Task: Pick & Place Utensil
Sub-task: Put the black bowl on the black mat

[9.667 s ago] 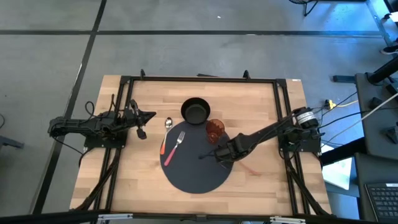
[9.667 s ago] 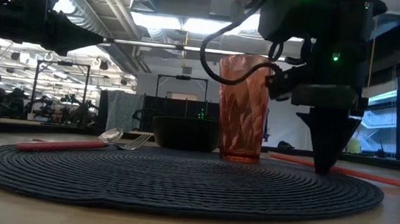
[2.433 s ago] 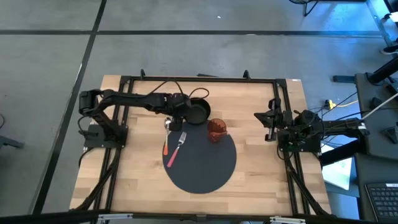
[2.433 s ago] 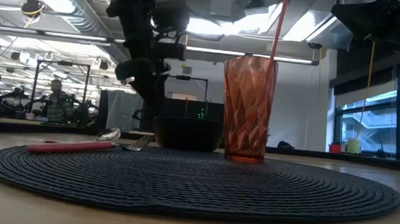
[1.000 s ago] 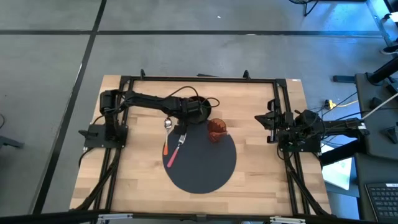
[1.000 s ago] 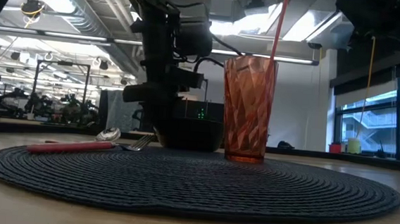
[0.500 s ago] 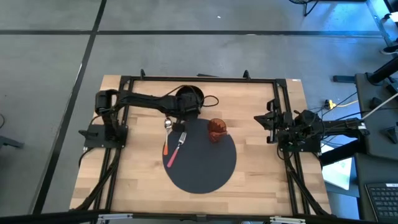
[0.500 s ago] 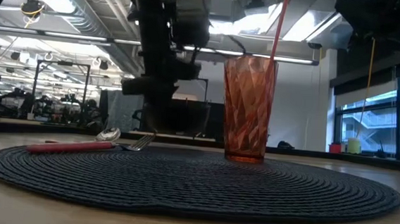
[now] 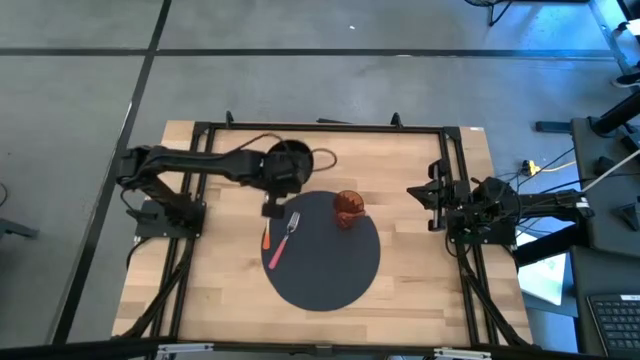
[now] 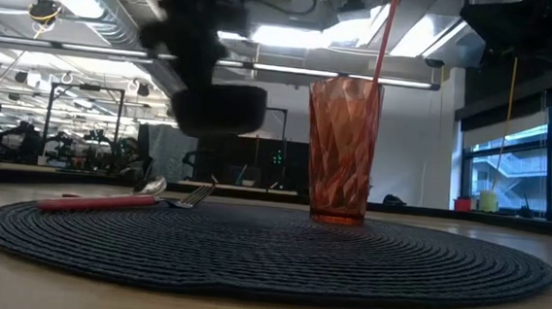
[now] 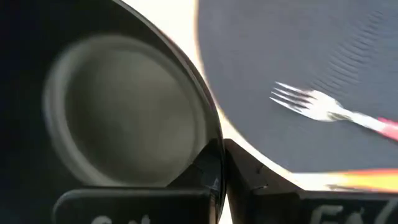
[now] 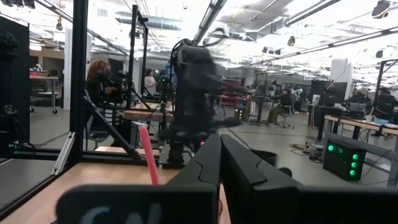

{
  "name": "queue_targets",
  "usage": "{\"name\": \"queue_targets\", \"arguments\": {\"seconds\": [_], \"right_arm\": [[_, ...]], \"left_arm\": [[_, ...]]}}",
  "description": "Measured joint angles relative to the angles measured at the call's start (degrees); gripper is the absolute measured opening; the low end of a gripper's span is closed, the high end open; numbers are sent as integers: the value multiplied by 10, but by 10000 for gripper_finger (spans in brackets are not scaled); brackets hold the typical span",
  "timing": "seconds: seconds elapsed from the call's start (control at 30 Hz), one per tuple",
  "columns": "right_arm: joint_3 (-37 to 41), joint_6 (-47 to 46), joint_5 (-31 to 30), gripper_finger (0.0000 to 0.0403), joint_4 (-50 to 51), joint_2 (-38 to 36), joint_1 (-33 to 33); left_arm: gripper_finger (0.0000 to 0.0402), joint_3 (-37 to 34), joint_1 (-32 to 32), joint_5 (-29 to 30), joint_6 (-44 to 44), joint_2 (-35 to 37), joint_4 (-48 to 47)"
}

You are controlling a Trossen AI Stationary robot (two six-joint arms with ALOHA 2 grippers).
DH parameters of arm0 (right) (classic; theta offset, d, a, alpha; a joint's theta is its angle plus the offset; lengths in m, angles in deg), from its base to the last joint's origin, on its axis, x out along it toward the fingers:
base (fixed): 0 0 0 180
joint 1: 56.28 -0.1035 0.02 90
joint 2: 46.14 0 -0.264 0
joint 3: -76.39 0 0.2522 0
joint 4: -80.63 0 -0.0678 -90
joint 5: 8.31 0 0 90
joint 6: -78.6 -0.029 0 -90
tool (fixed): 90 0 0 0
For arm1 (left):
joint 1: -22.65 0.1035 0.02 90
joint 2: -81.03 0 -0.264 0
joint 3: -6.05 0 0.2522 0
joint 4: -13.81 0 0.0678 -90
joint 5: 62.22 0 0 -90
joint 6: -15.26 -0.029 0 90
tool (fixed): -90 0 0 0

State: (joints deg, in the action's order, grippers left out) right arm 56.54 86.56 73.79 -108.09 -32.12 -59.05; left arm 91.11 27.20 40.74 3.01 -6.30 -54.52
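Black bowl [image 9: 288,160] carried in mid-air, upper left of centre in the high view, rim pinched between the jaws of the left gripper [image 9: 274,172]; in the low view seen hanging clear of the bench [image 9: 420,290], upper left of frame. Judged as a clearing or relocating step rather than the utensil pick itself. Next move, by this reading: setting the bowl down somewhere on bare wood away from the dark round woven placemat [image 9: 322,255], then returning for a utensil.

Just below the bowl in the high view: spoon [image 9: 267,228] with a red-orange handle, lying at the placemat's left edge, partly masked by the gripper. Beside it, a fork [image 9: 281,238], silver tines up-frame, pink-red handle slanting down-left, flat on the mat. Both untouched.

Toward centre: faceted red-amber tumbler [image 9: 346,209] upright on the mat's upper edge, a red straw [image 10: 386,33] standing in it.

Far right: right gripper [image 9: 428,193] parked above the bench edge, jaws pressed together, nothing held.
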Motion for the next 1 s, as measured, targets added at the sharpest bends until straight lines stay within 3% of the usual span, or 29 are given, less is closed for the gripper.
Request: {"name": "queue_targets", "arguments": {"seconds": [0.27,0.53,0.7,1.0], "right_arm": [[0,2,0,10,-1,0,0],[0,-2,0,10,0,0,0],[0,-5,0,10,5,0,0],[0,-19,1,10,16,0,0]], "left_arm": [[3,0,-158,-6,137,12,-44],[3,1,-271,-3,250,-81,-20],[3,68,-307,18,242,-165,-23],[3,236,-313,16,139,-295,-79]]}}
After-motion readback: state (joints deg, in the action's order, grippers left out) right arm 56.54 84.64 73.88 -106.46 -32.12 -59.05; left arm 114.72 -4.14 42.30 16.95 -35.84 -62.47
